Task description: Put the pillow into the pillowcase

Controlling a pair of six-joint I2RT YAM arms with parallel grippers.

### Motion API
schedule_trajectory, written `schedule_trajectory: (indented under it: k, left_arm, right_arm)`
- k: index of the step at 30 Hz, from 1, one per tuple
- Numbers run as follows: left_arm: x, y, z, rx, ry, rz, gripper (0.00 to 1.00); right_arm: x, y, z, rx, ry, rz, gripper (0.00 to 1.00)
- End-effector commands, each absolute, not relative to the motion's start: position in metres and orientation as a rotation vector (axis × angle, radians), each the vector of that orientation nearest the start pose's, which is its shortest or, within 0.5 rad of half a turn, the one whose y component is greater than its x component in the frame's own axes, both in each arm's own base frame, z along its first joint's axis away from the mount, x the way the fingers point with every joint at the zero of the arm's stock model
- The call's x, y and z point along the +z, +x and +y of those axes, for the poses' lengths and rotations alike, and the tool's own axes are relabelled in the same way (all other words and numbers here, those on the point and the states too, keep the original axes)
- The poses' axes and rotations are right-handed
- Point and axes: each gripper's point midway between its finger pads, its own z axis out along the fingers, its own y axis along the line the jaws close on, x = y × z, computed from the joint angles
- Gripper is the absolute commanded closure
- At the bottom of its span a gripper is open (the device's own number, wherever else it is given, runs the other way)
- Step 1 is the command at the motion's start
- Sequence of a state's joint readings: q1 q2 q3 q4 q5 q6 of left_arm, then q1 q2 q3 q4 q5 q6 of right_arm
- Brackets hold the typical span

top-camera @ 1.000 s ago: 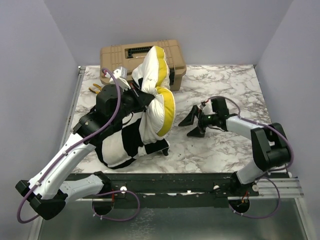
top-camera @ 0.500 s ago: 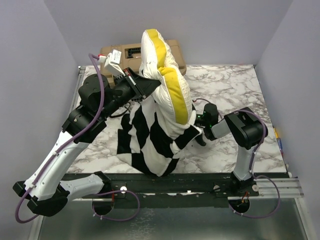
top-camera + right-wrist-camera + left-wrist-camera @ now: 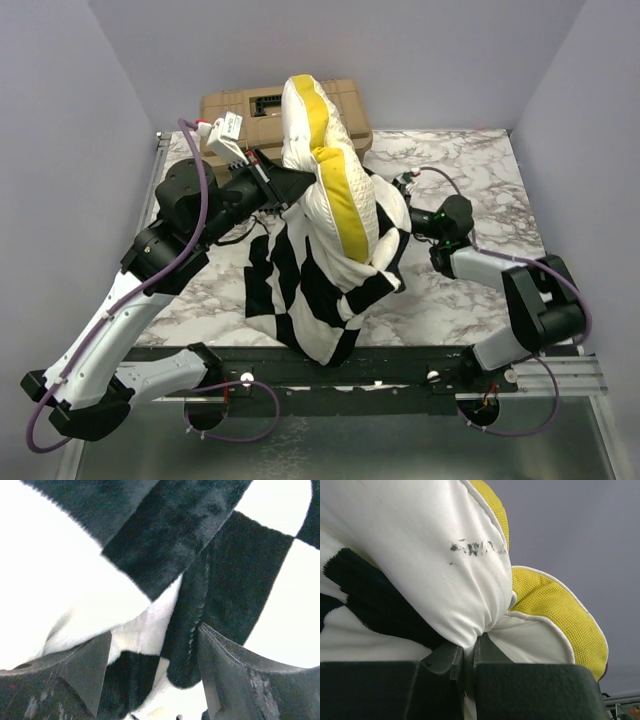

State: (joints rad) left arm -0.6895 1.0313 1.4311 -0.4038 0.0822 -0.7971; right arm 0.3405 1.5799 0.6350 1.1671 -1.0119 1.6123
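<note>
the left pincer (image 3: 468,652) was clamped shut on a pinch of the white pillow (image 3: 340,190), which stood upright over the bench (image 3: 470,160), its lower end wrapped in the checkered pillowcase (image 3: 300,285). the right pincer (image 3: 155,632) gaped wide (a black fold of pillowcase lay between its fingers).

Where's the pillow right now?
Top view, centre: the pillow stands on end, pinched in the left arm's jaws, its lower end in the pillowcase, in front of the toolbox.
</note>
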Motion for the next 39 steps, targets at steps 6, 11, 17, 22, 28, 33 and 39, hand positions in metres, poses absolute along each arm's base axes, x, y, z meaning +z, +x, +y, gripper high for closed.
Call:
schedule_trajectory:
  k: [6,11,17,22,28,33,39]
  left_arm:
    - [0.488,0.226,-0.216,-1.109,-0.048,1.574,1.00]
    - [0.479,0.233,-0.196,-0.979,-0.088,1.589,1.00]
    - [0.478,0.235,-0.190,-0.874,-0.023,1.623,1.00]
    - [0.467,0.241,-0.183,-0.777,-0.006,1.671,1.00]
    - [0.430,0.257,-0.166,-0.645,-0.125,1.734,1.00]
    - [0.417,0.262,-0.170,-0.656,-0.133,1.724,1.00]
    - [0.433,0.253,-0.186,-0.747,-0.017,1.656,1.00]
  right_arm:
    - [0.264,0.258,0.255,1.956,-0.003,2.037,0.28]
    - [0.263,0.267,0.236,1.768,0.093,2.158,0.22]
    - [0.249,0.285,0.210,1.602,0.204,2.222,0.14]
    - [0.280,0.299,0.211,1.638,0.114,2.144,0.12]
    - [0.323,0.311,0.219,1.712,0.022,2.043,0.11]
    - [0.322,0.311,0.236,1.825,-0.017,2.040,0.11]
    - [0.243,0.316,0.230,1.620,0.088,2.312,0.07]
